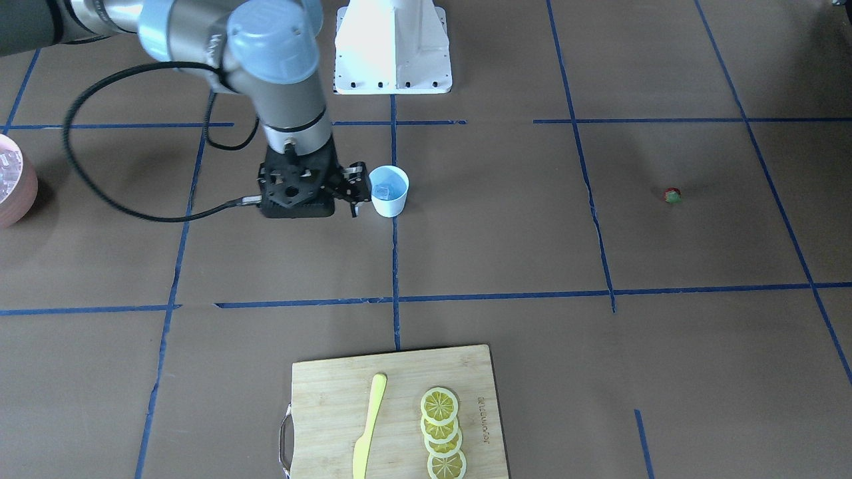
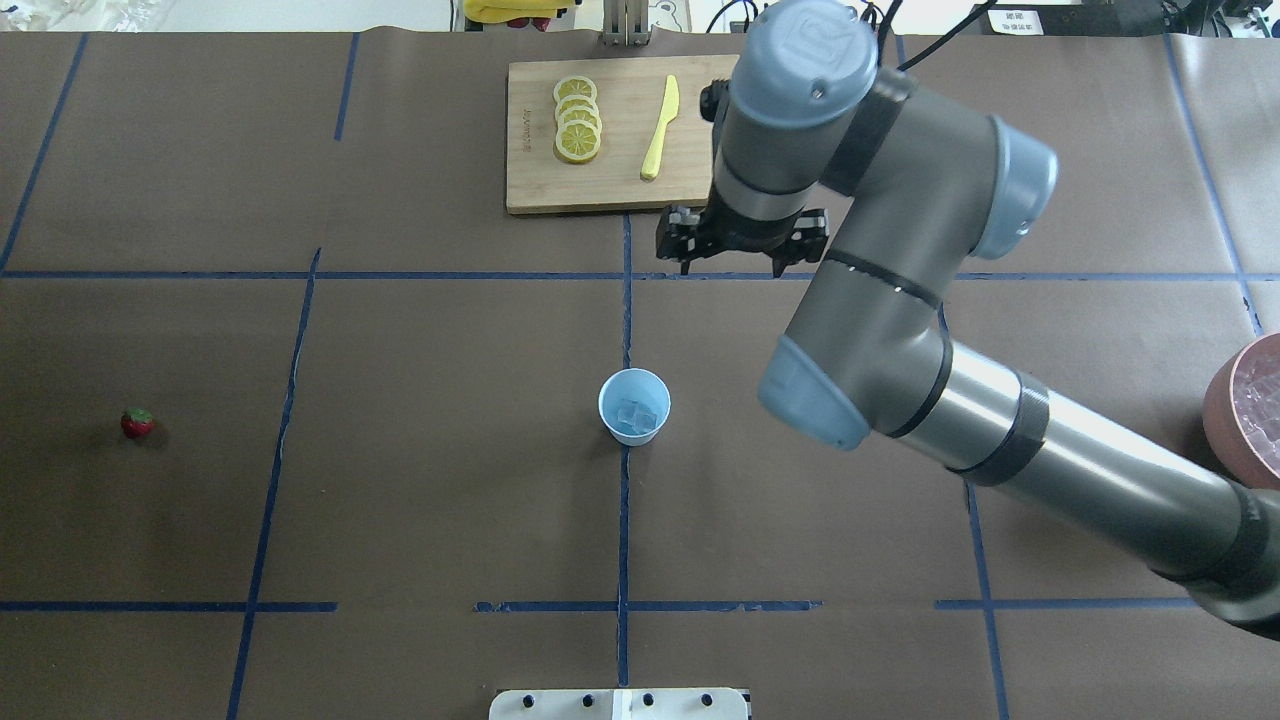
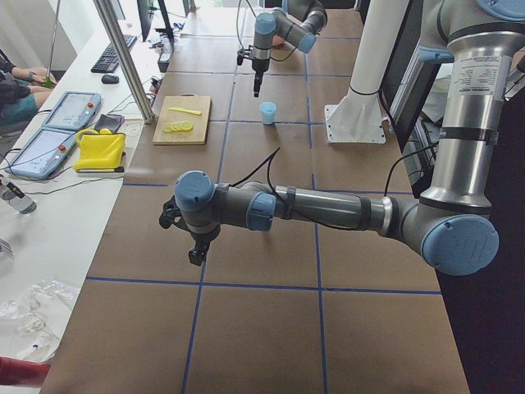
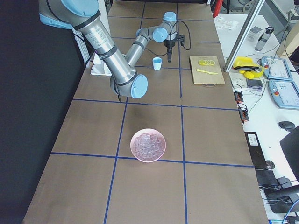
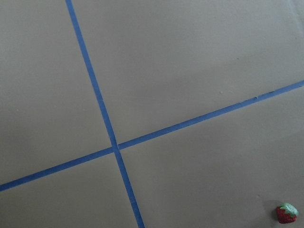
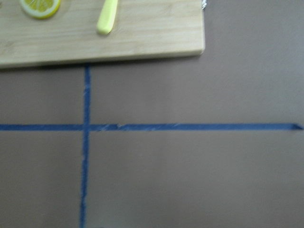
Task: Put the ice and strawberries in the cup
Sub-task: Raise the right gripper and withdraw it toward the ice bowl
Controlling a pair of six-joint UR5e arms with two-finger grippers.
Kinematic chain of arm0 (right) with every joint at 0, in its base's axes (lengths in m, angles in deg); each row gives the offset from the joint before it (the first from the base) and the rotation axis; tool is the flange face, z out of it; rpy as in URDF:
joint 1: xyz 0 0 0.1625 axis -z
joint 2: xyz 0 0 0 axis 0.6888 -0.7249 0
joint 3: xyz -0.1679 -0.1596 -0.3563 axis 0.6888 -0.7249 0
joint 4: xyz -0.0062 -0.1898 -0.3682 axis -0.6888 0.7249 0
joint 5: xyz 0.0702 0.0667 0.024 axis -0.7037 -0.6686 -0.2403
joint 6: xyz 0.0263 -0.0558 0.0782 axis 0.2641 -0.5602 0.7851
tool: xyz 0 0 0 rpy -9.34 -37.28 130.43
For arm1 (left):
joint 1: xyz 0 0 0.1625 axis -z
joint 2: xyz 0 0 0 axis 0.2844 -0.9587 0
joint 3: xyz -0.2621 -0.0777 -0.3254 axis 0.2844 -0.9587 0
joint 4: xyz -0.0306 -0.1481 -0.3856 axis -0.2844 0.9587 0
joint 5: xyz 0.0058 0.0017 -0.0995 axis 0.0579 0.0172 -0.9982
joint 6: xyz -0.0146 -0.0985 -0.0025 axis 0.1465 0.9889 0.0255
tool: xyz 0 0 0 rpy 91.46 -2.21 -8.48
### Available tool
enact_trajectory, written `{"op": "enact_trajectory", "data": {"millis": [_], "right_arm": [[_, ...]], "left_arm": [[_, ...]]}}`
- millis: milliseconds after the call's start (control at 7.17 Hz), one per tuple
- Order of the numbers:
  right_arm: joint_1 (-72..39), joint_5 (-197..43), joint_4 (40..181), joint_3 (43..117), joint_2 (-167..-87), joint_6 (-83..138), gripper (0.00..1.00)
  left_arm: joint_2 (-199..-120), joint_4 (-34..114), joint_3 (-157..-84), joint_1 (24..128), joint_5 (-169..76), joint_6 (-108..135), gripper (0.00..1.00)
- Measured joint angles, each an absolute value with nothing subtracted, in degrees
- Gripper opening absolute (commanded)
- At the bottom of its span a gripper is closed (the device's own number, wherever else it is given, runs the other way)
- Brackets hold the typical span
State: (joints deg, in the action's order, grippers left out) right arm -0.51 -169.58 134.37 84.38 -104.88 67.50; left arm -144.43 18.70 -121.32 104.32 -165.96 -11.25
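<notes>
The cup (image 2: 634,405) stands upright near the middle of the bench (image 2: 400,500), on a blue tape (image 2: 624,520) line that runs from my edge to the far edge. A little ice (image 2: 638,416) lies inside it against the pale blue bottom. The strawberry (image 2: 137,423) lies on the bare bench toward my left end, well apart from the cup, with nothing touching it.

My right hand (image 2: 732,268) hangs above the bench between the cup and the board (image 2: 530,190), pointing down. Its fingers are spread wide and hold nothing. My left hand (image 3: 197,254) hangs over the left part of the bench. It is wide open. Its wrist camera looks down on a tape crossing, with the strawberry at the lower right corner of that view.

The board lies at the middle of the far edge. It carries a row of overlapping lemon slices (image 2: 577,118) and, beside them, a yellow knife (image 2: 660,128). A pink bowl (image 2: 1228,395) full of more ice sits at my right end.
</notes>
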Motion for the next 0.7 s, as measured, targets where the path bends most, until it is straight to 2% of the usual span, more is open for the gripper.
{"op": "enact_trajectory", "data": {"millis": [697], "right_arm": [[-29.7,-186.6,133.9,84.1,-125.5,16.7,0.99]], "left_arm": [[-147.1,18.6,-122.1,100.1,-165.7,-6.9,1.0]]}}
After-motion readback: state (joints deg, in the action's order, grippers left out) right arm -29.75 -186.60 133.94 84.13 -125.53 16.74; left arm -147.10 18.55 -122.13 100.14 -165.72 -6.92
